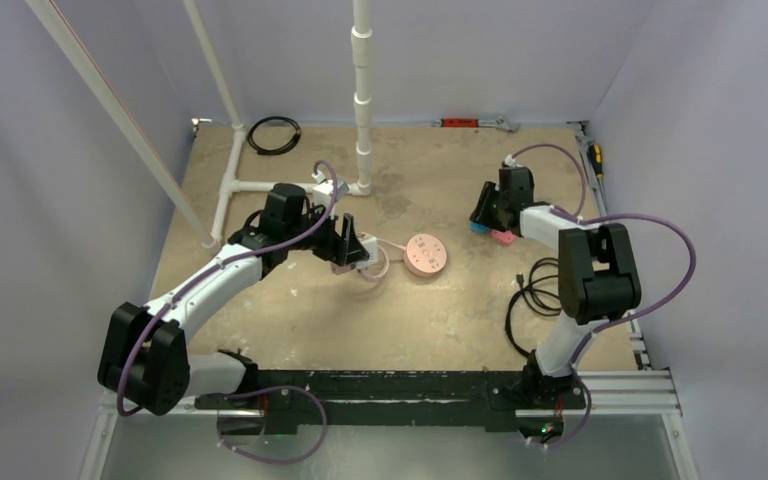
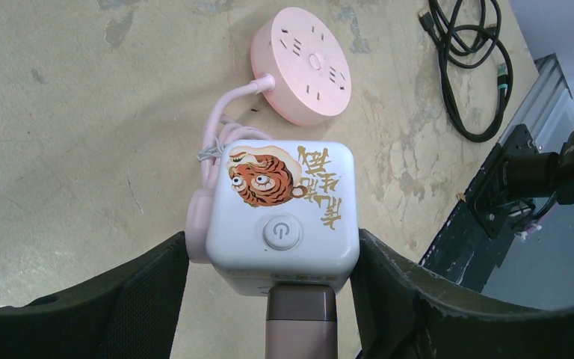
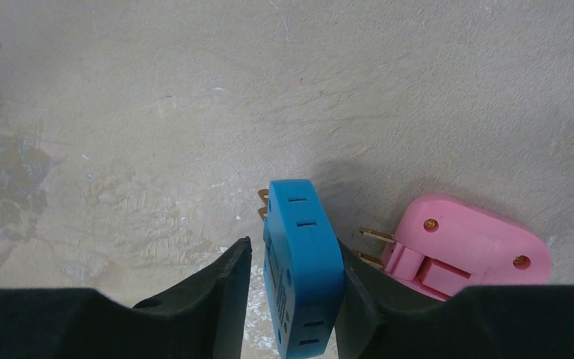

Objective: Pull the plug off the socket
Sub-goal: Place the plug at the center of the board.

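Observation:
A white cube socket (image 2: 280,209) with a tiger picture and a power button lies between my left gripper's (image 2: 273,250) fingers, which press its sides. A brown plug (image 2: 301,321) sticks out of its near face. A pink plug (image 2: 196,232) sits in its left side, its cable running to a round pink power strip (image 2: 303,63). In the top view the cube (image 1: 362,250) is at table centre-left. My right gripper (image 3: 293,250) straddles a blue adapter (image 3: 303,262). The right finger touches it, with a gap on the left. A pink adapter (image 3: 467,250) lies beside it.
A black cable (image 1: 535,290) lies by the right arm's base. A black coil (image 1: 273,134) is at the back left. A white pipe frame (image 1: 362,100) stands behind the left gripper. A screwdriver (image 1: 596,158) lies at the right edge.

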Controlling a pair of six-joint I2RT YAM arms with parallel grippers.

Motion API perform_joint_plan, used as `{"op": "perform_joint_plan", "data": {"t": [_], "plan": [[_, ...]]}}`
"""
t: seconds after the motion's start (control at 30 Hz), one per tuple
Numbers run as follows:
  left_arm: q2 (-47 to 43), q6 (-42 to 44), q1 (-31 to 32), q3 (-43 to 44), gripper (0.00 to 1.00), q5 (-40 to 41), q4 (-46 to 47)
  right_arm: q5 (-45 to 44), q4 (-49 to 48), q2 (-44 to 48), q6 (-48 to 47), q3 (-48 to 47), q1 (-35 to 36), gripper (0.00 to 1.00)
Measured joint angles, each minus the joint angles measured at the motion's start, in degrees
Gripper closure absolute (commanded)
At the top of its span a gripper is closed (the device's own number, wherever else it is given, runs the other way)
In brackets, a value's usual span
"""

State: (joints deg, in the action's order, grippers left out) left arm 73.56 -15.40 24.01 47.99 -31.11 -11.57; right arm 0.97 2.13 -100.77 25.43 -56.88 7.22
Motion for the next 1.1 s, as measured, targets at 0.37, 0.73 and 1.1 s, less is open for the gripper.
{"op": "perform_joint_plan", "data": {"t": [0.37,0.73,1.1], "plan": [[0.00,0.00,0.00,0.00,1.00,-0.04,0.02,-3.30,1.22,4.55,-0.09,0.37,-0.11,0.45],[0.00,0.00,0.00,-0.02,1.00,-0.24,0.09,-7.39,3.08,10.93,-0.26,3.98,-0.11,0.41],[-0.07,-0.17,0.00,-0.98,1.00,-3.37,2.16,7.78,-0.42,28.26,-3.65,12.76,0.09,0.24]]}}
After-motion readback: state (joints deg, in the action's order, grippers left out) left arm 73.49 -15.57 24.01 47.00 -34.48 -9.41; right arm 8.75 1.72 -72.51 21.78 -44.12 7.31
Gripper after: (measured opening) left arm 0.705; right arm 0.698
